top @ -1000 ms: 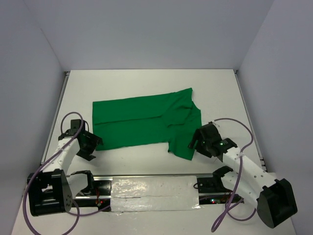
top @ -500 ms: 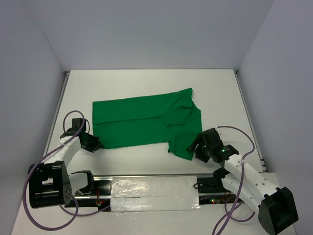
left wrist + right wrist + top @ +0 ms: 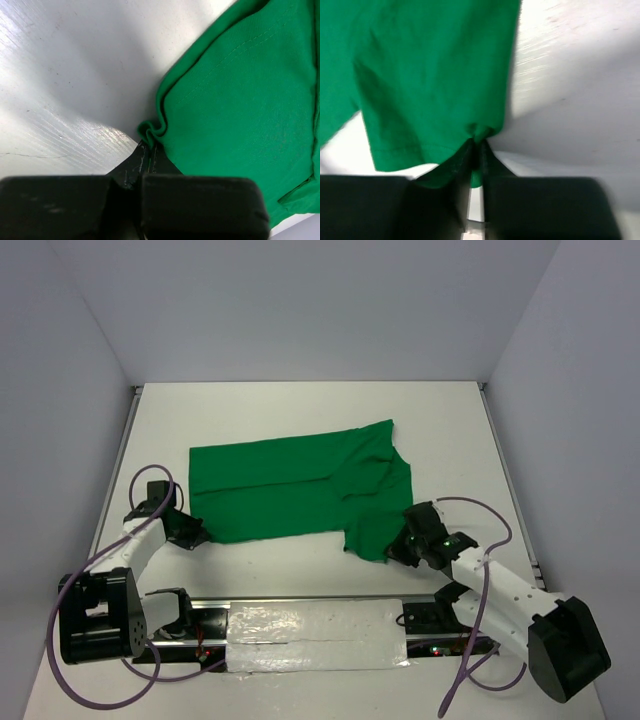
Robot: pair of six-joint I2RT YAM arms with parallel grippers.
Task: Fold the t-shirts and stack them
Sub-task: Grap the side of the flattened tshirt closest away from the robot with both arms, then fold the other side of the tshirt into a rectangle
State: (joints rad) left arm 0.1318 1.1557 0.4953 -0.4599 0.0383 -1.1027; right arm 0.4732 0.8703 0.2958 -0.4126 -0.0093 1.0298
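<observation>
**Clerk:** Green cloth on the bench, is that the only item?

**Inspector:** One item. From overhead, the t-shirt point(image 3: 300, 495) lies partly folded across the middle of the white table point(image 3: 300, 410). Its long side runs left to right, and a sleeve points toward the near edge on the right.

**Clerk:** And the arms, from overhead?

**Inspector:** Both are low. At the shirt's near left corner sits the left gripper point(image 3: 192, 533). At the near sleeve edge sits the right gripper point(image 3: 398, 548). Each meets the cloth, but how the jaws stand cannot be read from that height.

**Clerk:** Left wrist camera?

**Inspector:** The fingers are drawn together to a thin slit, with a small puckered fold of the hem corner nipped between the tips. The rest of the shirt lies flat to the right, with bare table to the left.

**Clerk:** Right wrist camera?

**Inspector:** The picture is somewhat blurred. The fingers are nearly closed on a bunched bit of sleeve edge, and green shows between the tips. The cloth fans away to the upper left, with bare table on the right.
</observation>
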